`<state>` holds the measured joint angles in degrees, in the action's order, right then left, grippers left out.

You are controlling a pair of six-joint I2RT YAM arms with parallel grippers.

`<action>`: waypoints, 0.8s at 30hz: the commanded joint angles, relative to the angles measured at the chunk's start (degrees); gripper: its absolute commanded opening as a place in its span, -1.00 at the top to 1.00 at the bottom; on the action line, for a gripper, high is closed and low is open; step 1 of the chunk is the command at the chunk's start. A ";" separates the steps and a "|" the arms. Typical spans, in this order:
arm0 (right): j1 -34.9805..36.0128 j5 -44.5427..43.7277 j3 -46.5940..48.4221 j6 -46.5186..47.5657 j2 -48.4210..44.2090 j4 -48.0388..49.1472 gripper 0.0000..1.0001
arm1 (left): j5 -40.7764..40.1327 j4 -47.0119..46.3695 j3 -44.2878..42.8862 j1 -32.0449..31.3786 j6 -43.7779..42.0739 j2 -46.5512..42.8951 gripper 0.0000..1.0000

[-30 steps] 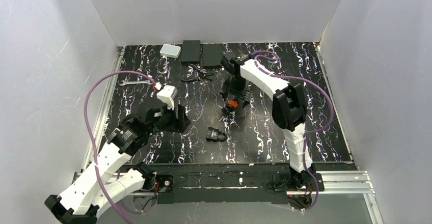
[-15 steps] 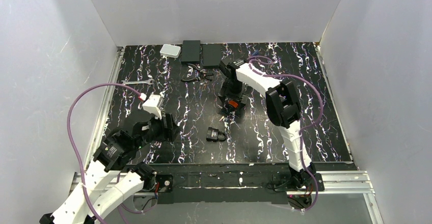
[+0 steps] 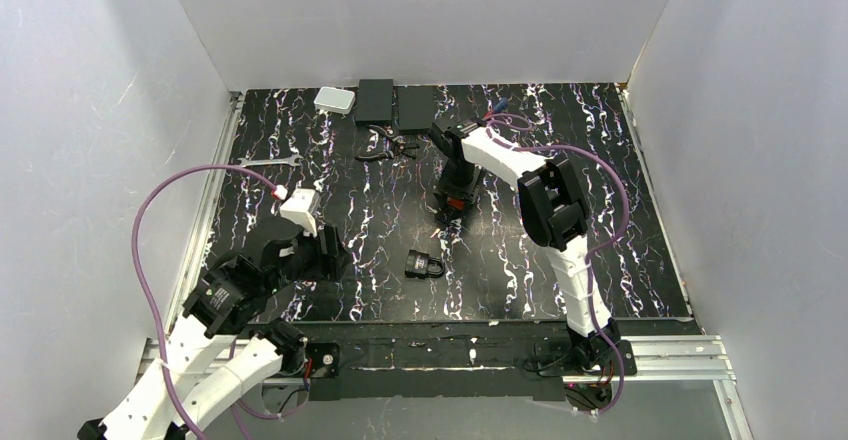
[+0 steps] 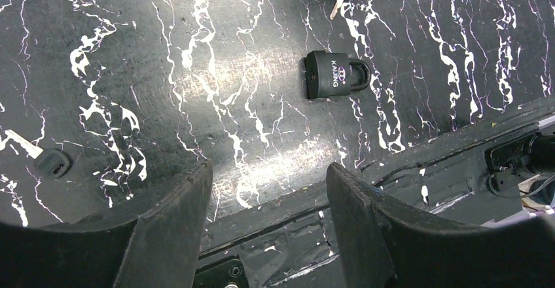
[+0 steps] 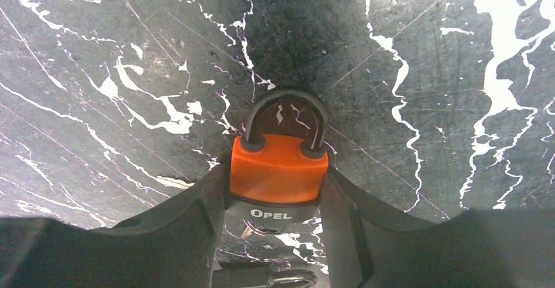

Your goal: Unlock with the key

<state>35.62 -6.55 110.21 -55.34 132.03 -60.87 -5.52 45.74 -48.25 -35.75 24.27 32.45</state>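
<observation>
My right gripper (image 5: pixel 275 190) is shut on a small orange and black padlock (image 5: pixel 278 170) marked OPEL, its black shackle pointing away; it also shows in the top view (image 3: pixel 456 200). No key with an orange-red head shows. A thin key blade (image 5: pixel 245 233) hangs under this lock; it also shows at the top of the left wrist view (image 4: pixel 336 5). The black padlock (image 3: pixel 425 264) lies flat in front, also in the left wrist view (image 4: pixel 335 76). Another key with a black head (image 4: pixel 51 162) lies at the left. My left gripper (image 4: pixel 268 177) is open and empty, near the front edge.
A white box (image 3: pixel 334 100) and two black boxes (image 3: pixel 375 100) stand at the back. Pliers (image 3: pixel 385 145) and a wrench (image 3: pixel 270 162) lie back left. A red-and-blue screwdriver (image 3: pixel 497 112) lies behind my right arm. The front rail (image 4: pixel 393 163) runs under my left gripper.
My left arm pulled back toward the near left, then stayed still. My right wrist shifted a little left and down over the orange padlock.
</observation>
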 commanded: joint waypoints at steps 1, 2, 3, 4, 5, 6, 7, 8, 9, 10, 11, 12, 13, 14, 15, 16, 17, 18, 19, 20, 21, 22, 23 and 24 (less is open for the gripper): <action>-0.42 -4.01 -1.97 1.13 1.43 0.14 0.57 | 1.34 0.49 -1.91 -0.11 -0.91 0.76 -0.25; -0.45 -3.83 -1.84 1.33 0.97 0.00 0.70 | 2.21 -0.23 -1.93 -0.11 -1.54 0.93 -0.24; -0.46 -3.65 -1.60 1.52 0.34 -0.26 0.83 | 2.98 -1.04 -1.92 -0.11 -1.92 1.01 -0.24; -0.46 -3.32 -1.16 1.60 -0.37 -0.88 0.93 | 3.32 -2.03 -1.91 -0.11 -1.90 1.20 -0.24; -0.48 -2.96 -0.42 1.65 -1.09 -1.77 0.97 | 3.25 -2.88 -2.09 -0.09 -1.57 1.56 -0.25; -0.46 -2.73 0.70 1.66 -1.95 -2.81 0.97 | 3.35 -3.73 -2.42 -0.11 -1.30 2.06 -0.25; -0.46 -2.50 1.91 1.65 -2.78 -3.98 0.97 | 3.86 -4.96 -2.82 -0.11 -1.28 2.55 -0.25; -0.44 -2.39 3.32 1.67 -3.76 -5.05 0.97 | 4.62 -6.56 -3.19 -0.10 -1.23 3.08 -0.25; -0.31 -2.65 4.92 1.83 -4.75 -6.13 0.97 | 5.63 -8.43 -3.49 -0.16 -1.16 3.51 -0.25; -0.06 -3.17 6.41 2.28 -5.82 -6.82 0.97 | 7.85 -10.86 -3.64 -0.12 -1.11 3.86 -0.26; 0.28 -3.97 7.79 2.94 -7.14 -7.35 0.97 | 9.59 -13.64 -3.48 -0.11 -1.12 4.07 -0.26; 0.77 -5.15 8.83 3.86 -8.49 -7.50 0.97 | 10.95 -16.83 -3.16 -0.11 -0.92 4.25 -0.27; 1.27 -6.69 9.61 5.01 -10.01 -7.80 0.97 | 11.88 -19.96 -2.66 -0.11 -0.46 4.51 -0.28; 1.89 -8.57 10.18 6.11 -11.74 -8.21 0.97 | 12.38 -22.98 -2.24 -0.11 0.07 4.87 -0.29; 2.47 -10.01 10.48 7.18 -12.83 -8.69 0.97 | 12.74 -25.41 -1.97 -0.11 0.47 5.42 -0.29; 3.08 -11.41 10.76 8.26 -13.80 -9.48 0.97 | 13.11 -27.68 -1.82 -0.11 0.70 6.01 -0.30; 3.63 -12.20 10.47 8.82 -15.10 -9.79 0.97 | 13.84 -29.52 -1.85 -0.10 0.91 7.17 -0.30; 4.17 -12.88 10.07 9.29 -16.46 -10.01 0.97 | 14.62 -31.28 -1.91 -0.08 1.12 8.42 -0.30; 4.69 -13.49 9.61 9.73 -17.85 -10.16 0.97 | 15.44 -33.02 -1.98 -0.06 1.33 9.69 -0.30; 5.00 -13.25 8.54 9.78 -19.53 -9.52 0.97 | 16.58 -34.64 -2.17 -0.09 1.61 11.09 -0.30; 5.23 -12.88 7.61 9.82 -21.13 -8.87 0.97 | 17.67 -36.19 -2.37 -0.11 1.94 12.46 -0.30; 5.40 -12.56 7.08 9.84 -22.52 -8.32 0.97 | 18.61 -37.60 -2.58 -0.10 2.39 13.70 -0.30; 5.68 -12.77 7.09 9.93 -23.72 -8.06 0.97 | 19.45 -38.88 -2.81 -0.07 3.02 14.79 -0.29; 5.87 -12.85 7.29 9.87 -24.87 -7.98 0.97 | 20.20 -40.30 -3.06 -0.05 3.76 15.93 -0.29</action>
<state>39.92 -16.30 117.77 -47.28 115.13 -68.01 9.45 14.48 -49.58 -35.75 25.77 43.93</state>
